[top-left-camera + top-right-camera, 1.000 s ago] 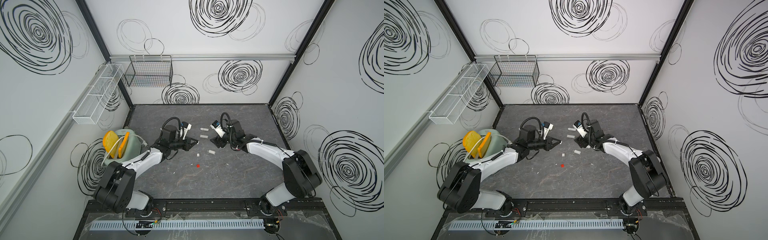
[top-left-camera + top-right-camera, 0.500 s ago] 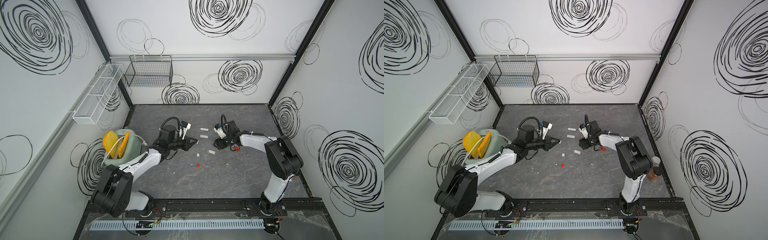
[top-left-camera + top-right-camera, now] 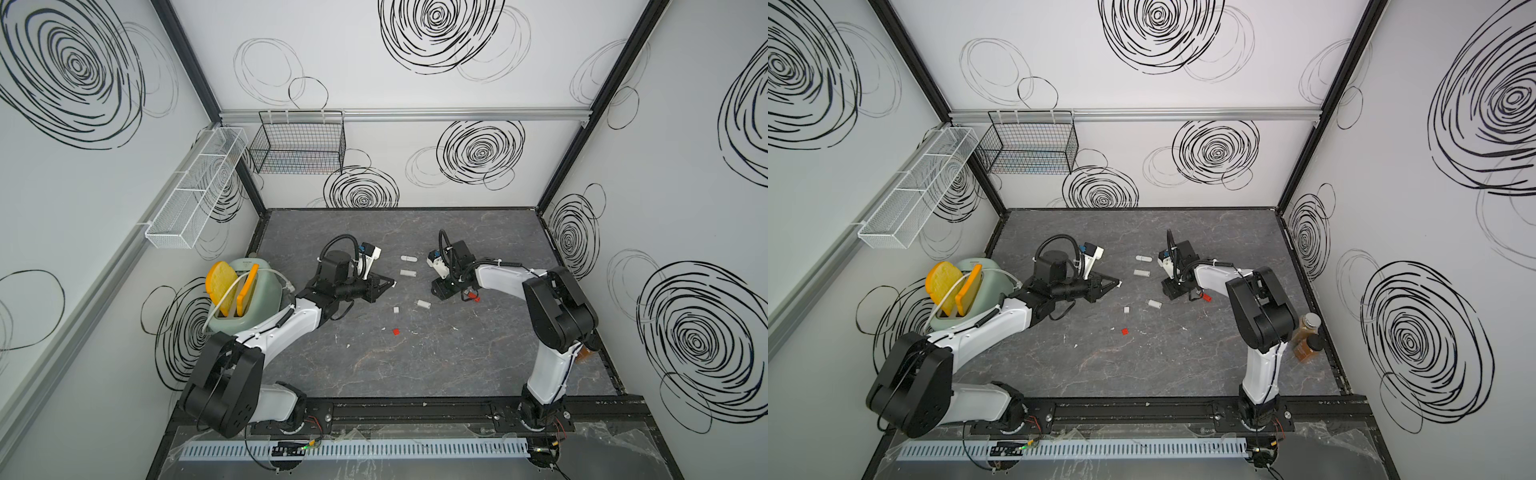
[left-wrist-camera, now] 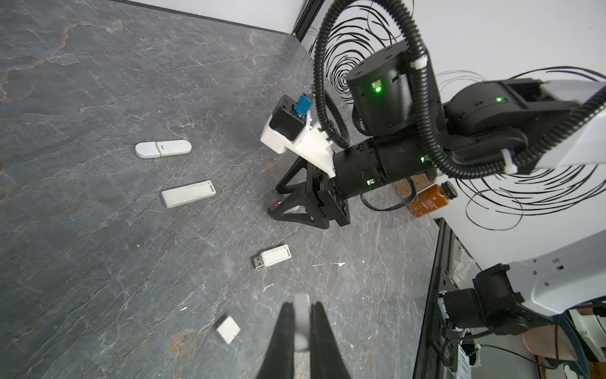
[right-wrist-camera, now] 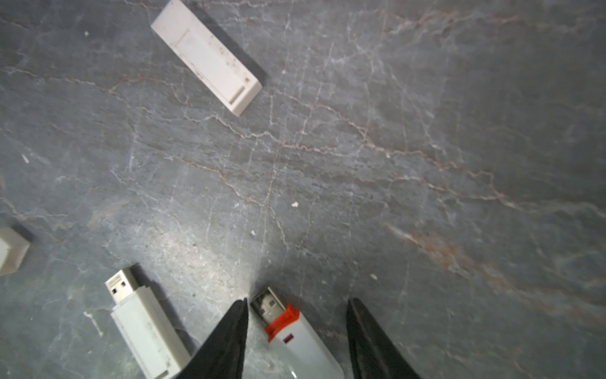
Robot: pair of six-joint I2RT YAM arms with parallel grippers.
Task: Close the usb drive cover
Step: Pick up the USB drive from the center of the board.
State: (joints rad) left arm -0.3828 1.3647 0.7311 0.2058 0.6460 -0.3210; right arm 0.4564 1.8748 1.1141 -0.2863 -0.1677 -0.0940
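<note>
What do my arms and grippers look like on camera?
Both arms, left arm and right arm, are white shells with black joints. The left gripper and right gripper have black, triangular open-frame fingers. A ribbed black cable loops at each wrist by a white camera mount; green lights dot the right arm.

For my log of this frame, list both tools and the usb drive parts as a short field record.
left tool: shut on a small white piece, likely a cap
right tool: open, jaws straddling the red-collared drive, plug bare
red cap: loose on the table, apart from both tools
also uncapped: white drive beside it
cover: not yet closed
</note>
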